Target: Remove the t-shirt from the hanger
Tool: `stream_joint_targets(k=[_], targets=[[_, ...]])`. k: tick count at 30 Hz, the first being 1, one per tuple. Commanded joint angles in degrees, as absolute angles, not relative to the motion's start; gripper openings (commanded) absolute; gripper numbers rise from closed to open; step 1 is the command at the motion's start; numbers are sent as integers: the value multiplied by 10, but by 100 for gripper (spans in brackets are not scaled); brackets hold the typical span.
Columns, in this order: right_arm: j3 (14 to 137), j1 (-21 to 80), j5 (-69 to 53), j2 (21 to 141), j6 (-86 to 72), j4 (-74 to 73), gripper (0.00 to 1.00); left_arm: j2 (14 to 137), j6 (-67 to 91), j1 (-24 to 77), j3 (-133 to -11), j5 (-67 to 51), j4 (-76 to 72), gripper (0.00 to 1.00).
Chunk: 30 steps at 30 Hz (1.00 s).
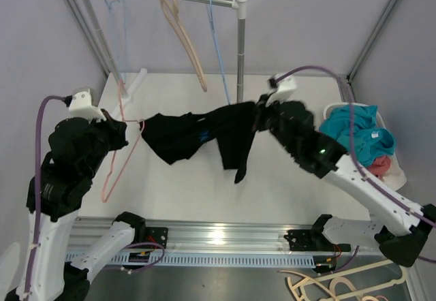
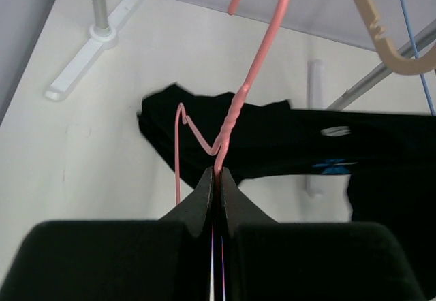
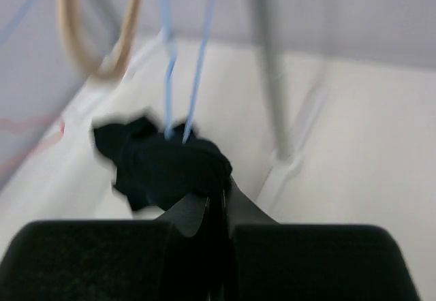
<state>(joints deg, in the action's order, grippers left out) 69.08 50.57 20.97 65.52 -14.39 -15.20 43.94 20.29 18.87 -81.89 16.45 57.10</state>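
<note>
A black t-shirt hangs stretched in the air between my two grippers, with a fold drooping near its right end. My left gripper is shut on the twisted neck of a pink wire hanger, whose frame slants down toward the table. In the left wrist view the hanger rises from the shut left gripper, and the t-shirt lies just beyond it. My right gripper is shut on the shirt's right end. The right wrist view shows the black t-shirt bunched in the right gripper.
A clothes rack stands at the table's back, carrying a beige hanger and thin blue hangers. A white basket at the right holds teal and pink clothes. Beige hangers lie at the bottom right.
</note>
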Motion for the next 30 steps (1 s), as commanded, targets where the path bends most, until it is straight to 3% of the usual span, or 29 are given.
stream_joint_targets(k=[1,7,12,17,22,30], targets=[[808,419,226,625,-117,-245,0,485,170,156,-828,76,480,1],[1004,278,187,652,-71,-266,0,566,190,143,-900,51,425,1],[1060,225,248,679,-3,-84,0,654,205,142,-1007,79,426,1],[1248,153,271,786,57,-65,0,754,172,142,-1125,154,439,1],[1302,109,279,834,145,13,0,803,158,138,-1151,171,396,1],[1353,-150,164,864,-45,-34,0,840,142,138,-1126,156,244,1]])
